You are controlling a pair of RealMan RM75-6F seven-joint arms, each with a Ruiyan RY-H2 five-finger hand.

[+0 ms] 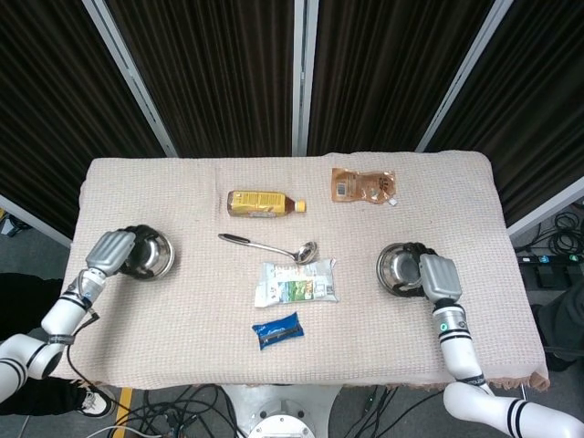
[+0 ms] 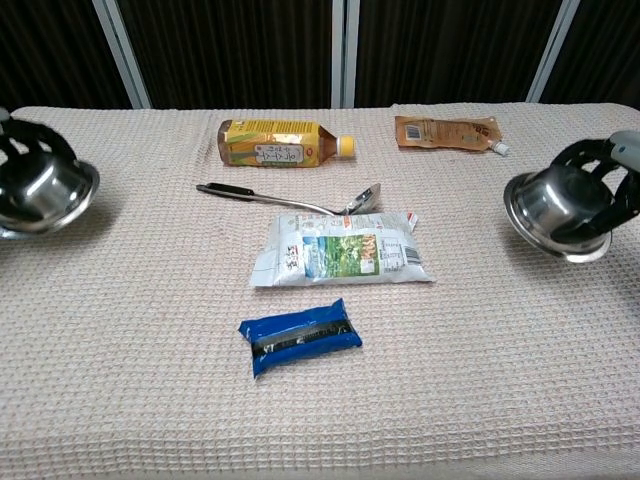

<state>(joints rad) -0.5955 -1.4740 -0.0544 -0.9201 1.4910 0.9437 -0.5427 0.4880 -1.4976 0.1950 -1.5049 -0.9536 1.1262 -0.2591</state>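
My left hand (image 1: 111, 251) grips a steel bowl (image 1: 151, 255) at the table's left side and holds it lifted and tilted; the chest view shows the same left bowl (image 2: 40, 190) off the cloth at the frame's left edge. My right hand (image 1: 438, 276) grips a second steel bowl (image 1: 399, 267) at the right side. That right bowl (image 2: 553, 207) is raised and tipped toward the centre, with dark fingers (image 2: 600, 205) wrapped round it.
Between the bowls lie a yellow tea bottle (image 1: 263, 203), a steel ladle (image 1: 269, 246), a white-green snack bag (image 1: 296, 282) and a blue packet (image 1: 276, 330). A brown pouch (image 1: 363, 185) lies at the back right. A beige cloth (image 1: 182, 319) covers the table.
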